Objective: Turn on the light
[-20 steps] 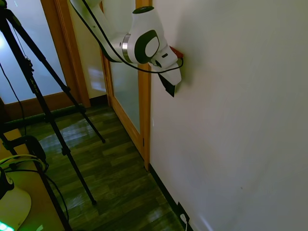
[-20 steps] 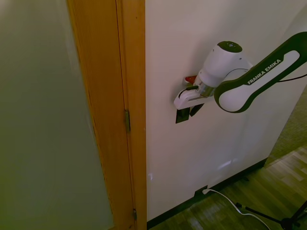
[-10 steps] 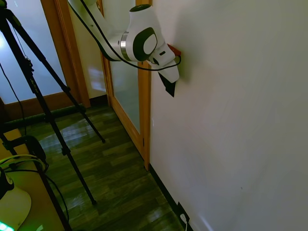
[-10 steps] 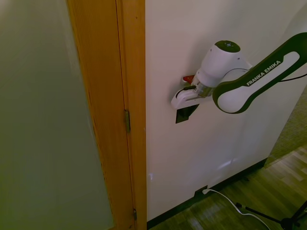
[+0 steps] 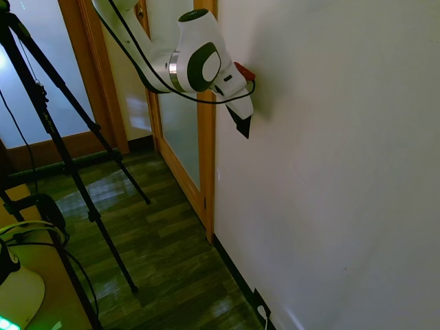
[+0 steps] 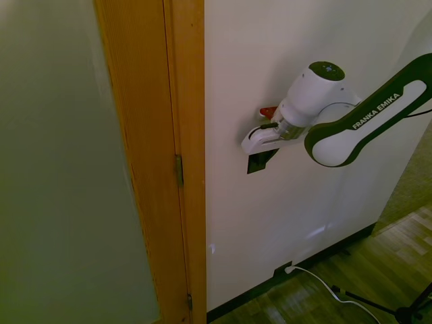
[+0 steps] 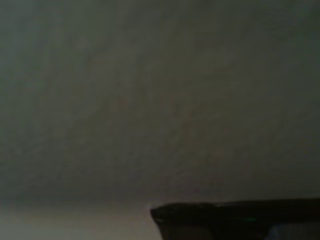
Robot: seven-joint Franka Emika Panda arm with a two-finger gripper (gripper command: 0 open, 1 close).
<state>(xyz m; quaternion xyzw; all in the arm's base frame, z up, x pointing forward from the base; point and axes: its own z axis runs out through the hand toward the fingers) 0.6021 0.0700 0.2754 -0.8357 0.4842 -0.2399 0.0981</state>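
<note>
The light switch (image 6: 254, 166) is a small black upright plate on the white wall, just right of the wooden door frame. My gripper (image 6: 267, 156) is pressed against the wall at the switch, and its dark fingertips overlap the plate's upper right part. The fingers stand together, shut, with nothing held. In the first exterior view the gripper (image 5: 240, 124) shows as one black wedge against the wall and covers the switch. The wrist view is nearly all dim, blurred wall, with a dark shape (image 7: 235, 218) at its bottom edge. No lamp is in view.
A wooden door frame (image 6: 185, 135) with a frosted glass door (image 5: 180, 130) stands right beside the switch. Low on the wall sits a black socket plate with a white plug (image 6: 282, 271), its cable trailing over the wooden floor (image 5: 158, 254).
The hand has slid a little along the wall toward the door frame. Its dark fingertips, beside the switch a second ago, now overlap it. The arm's elbow sank slightly.
</note>
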